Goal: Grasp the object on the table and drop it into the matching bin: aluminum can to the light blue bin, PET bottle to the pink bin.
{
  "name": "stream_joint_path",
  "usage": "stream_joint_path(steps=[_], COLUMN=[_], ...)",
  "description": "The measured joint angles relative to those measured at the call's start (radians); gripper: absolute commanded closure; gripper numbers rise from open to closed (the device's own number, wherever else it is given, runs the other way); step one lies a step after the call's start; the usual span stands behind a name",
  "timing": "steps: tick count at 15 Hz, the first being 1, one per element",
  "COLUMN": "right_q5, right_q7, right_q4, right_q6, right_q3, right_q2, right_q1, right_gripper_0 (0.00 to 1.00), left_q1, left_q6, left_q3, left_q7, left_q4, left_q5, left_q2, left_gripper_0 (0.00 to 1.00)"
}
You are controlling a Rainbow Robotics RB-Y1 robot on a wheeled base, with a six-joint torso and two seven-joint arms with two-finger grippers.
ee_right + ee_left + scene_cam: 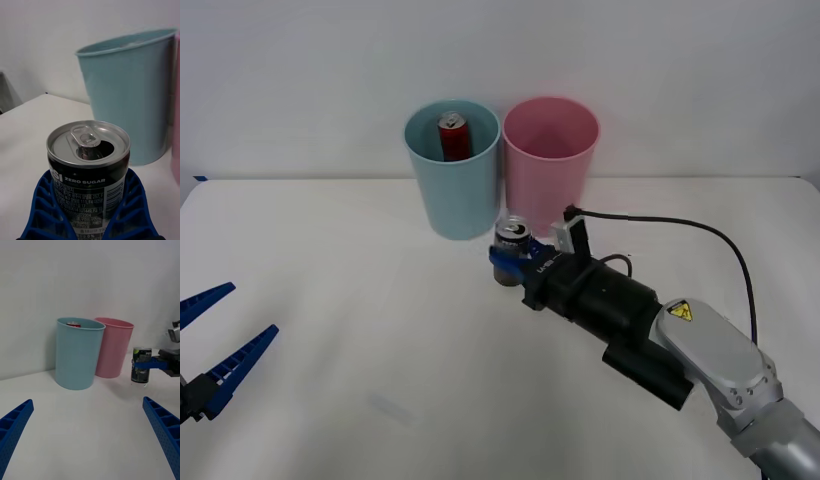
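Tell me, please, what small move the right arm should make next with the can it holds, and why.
Probably lift it. The right gripper is shut on the aluminum can, upright and low in front of the light blue bin, whose rim stands higher than the can top. Raising it first should clear that rim before moving over the opening, where a red can already sits.

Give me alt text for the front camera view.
The right gripper holds the aluminum can upright before the light blue bin and pink bin. A red can sits inside the blue one.
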Motion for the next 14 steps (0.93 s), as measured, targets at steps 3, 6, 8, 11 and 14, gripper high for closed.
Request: stream_joint_path(steps=[3, 6, 8, 11, 14], right_q5=[0.001, 0.001, 0.001, 0.001, 0.001], right_q7=[-0.115, -0.217, -0.267, -0.297, -0.321], right_q4=[-0.134, -0.248, -0.296, -0.308, -0.283], right_q6=[0.020, 0.055, 0.057, 0.057, 0.049], right_q3=[0.000, -0.011, -0.038, -0.057, -0.067], right_q2=[-0.076, -0.141, -0.165, -0.185, -0.196], right_q1=[0.013, 0.013, -0.002, -0.070, -0.156], right_gripper_0=[1.00, 1.00, 1.00, 1.00, 1.00], left_q1=[0.000, 0.000, 0.000, 0.000, 0.000], left_q6=[0.000, 0.000, 0.000, 0.000, 0.000], left_q3=[0.000, 0.000, 0.000, 0.000, 0.000], left_q7=[0.000, 0.000, 0.000, 0.000, 0.000], left_q4=[0.000, 0.000, 0.000, 0.000, 0.000], left_q5=[0.000, 0.000, 0.000, 0.000, 0.000], left_q2=[0.000, 0.000, 0.000, 0.000, 0.000], left_gripper_0=[0.00, 0.00, 0.00, 0.00, 0.00])
